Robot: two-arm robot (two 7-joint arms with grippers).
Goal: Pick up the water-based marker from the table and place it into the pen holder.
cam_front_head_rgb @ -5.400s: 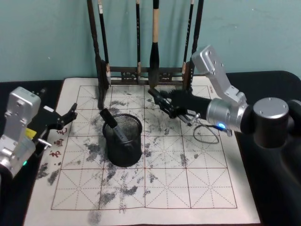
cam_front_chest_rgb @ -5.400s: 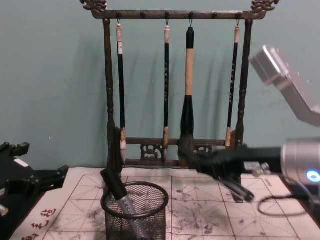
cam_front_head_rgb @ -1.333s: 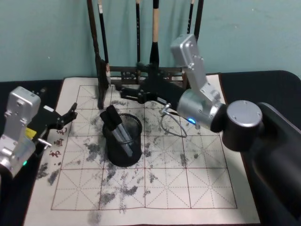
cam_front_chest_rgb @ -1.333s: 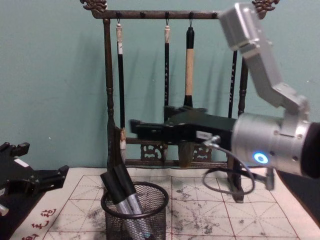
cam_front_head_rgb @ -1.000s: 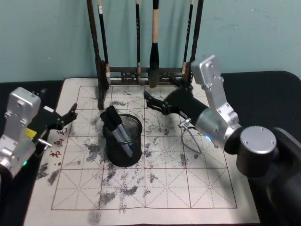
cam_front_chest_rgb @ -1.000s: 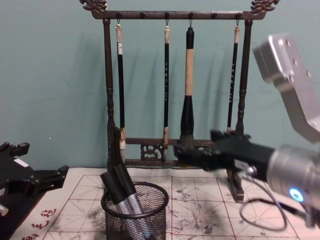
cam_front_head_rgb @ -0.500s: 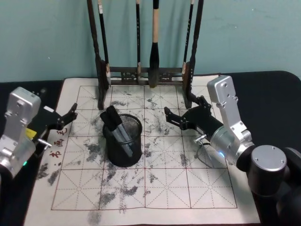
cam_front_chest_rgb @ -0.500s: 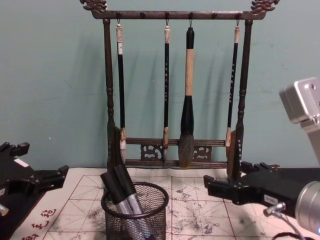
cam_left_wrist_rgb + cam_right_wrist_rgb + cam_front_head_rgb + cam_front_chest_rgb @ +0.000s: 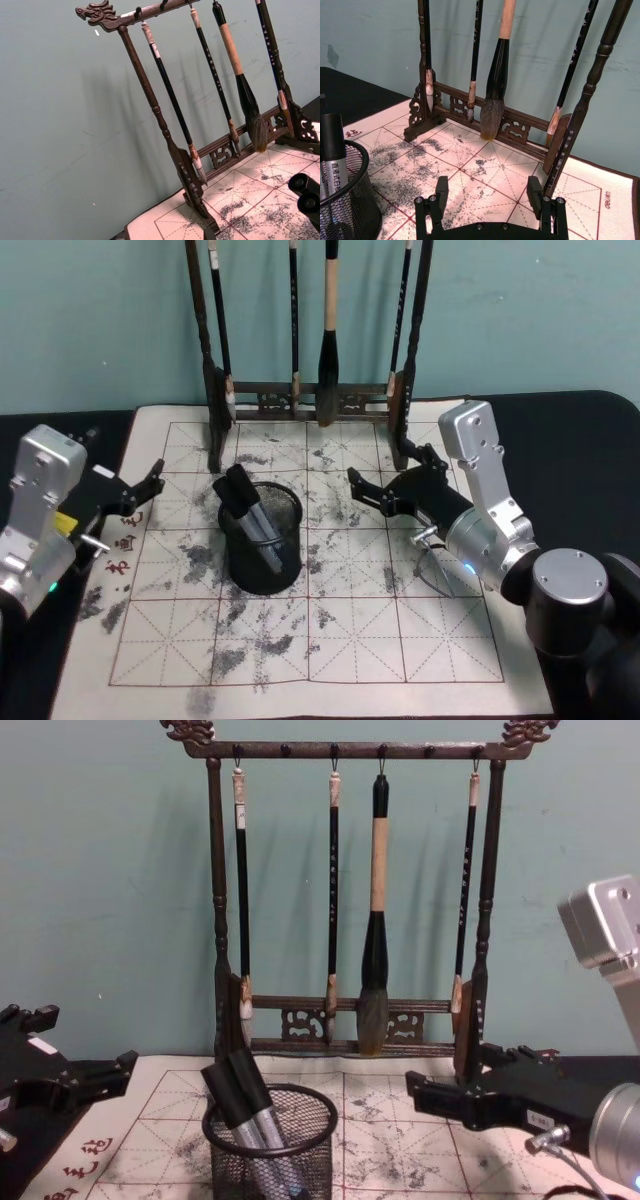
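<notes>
The black wire-mesh pen holder point(image 9: 262, 540) stands on the gridded mat point(image 9: 400, 640), left of centre. Two water-based markers point(image 9: 240, 495) with black caps lean inside it, their caps poking above the rim point(image 9: 240, 1092). My right gripper point(image 9: 385, 468) hovers low over the mat to the right of the holder, near the brush rack's right foot. It is open with nothing between its fingers point(image 9: 487, 200). From the right wrist, the holder point(image 9: 340, 200) and a marker point(image 9: 332, 150) sit well off to one side. My left gripper point(image 9: 148, 490) stays parked at the mat's left edge, open.
A tall dark wooden brush rack point(image 9: 310, 390) with several hanging brushes point(image 9: 375, 920) stands along the back of the mat. A grey cable loop point(image 9: 435, 565) hangs under my right wrist. Dark table point(image 9: 570, 440) surrounds the mat.
My right gripper carried a marker over the holder and let it go, so a second marker now leans there. The arm then drew back right and has held still for the last half second.
</notes>
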